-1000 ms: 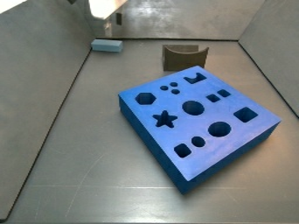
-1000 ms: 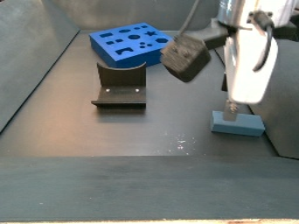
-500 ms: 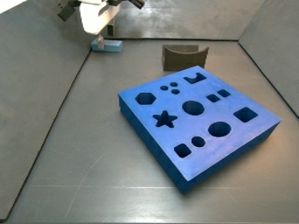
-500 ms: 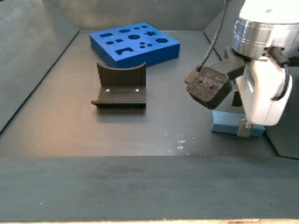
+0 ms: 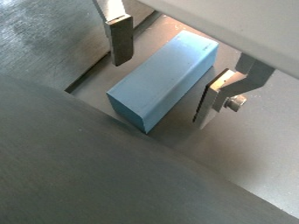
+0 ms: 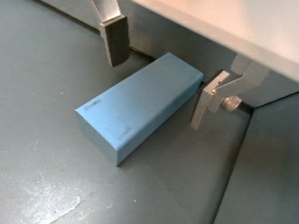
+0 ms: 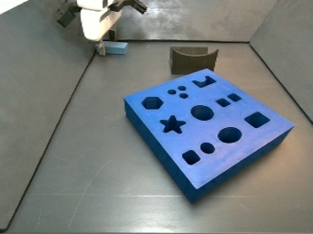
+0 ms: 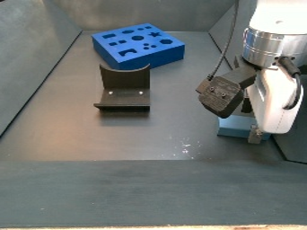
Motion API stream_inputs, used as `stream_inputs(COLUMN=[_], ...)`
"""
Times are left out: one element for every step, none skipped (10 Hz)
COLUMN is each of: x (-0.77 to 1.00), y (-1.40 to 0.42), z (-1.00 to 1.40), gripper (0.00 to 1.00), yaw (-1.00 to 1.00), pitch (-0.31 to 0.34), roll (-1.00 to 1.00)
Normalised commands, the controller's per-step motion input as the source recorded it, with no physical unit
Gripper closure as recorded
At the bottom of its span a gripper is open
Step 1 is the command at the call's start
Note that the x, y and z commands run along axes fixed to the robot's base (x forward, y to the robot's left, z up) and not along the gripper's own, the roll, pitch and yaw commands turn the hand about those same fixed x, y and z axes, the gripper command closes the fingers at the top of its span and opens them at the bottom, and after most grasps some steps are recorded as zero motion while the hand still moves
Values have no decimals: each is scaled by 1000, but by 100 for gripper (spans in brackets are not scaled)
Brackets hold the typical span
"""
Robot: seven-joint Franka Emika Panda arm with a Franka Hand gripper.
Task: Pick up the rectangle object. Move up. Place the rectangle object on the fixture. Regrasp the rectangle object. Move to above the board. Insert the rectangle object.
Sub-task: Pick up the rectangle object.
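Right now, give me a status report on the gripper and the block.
Gripper open, low over the floor, fingers either side of the block. Block flat on the floor, not gripped. Fixture and board well clear; nothing in the way.

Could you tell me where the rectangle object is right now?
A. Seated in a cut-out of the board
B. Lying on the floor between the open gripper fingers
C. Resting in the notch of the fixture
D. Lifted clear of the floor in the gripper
B: in both wrist views the rectangle object lies flat on the floor, with the gripper straddling it, fingers apart and not clamped.
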Motion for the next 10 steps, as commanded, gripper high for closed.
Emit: stream_inputs(x=[0,0,0,-126,0,0,60,300,294,0], y=[77,0,0,0,0,0,40,563,571,149], z=[-769,-71,-103,-983,-409,0,-294,-677,-691,-51], gripper=[0,0,0,0,0,0,0,0,0,0], yaw=[0,0,0,0,0,0,0,29,43,0], pitch=[-89,0,-29,-286,-63,0,0,100,114,-3], roll=[-217,0,0,0,0,23,-160,-483,-463,-314])
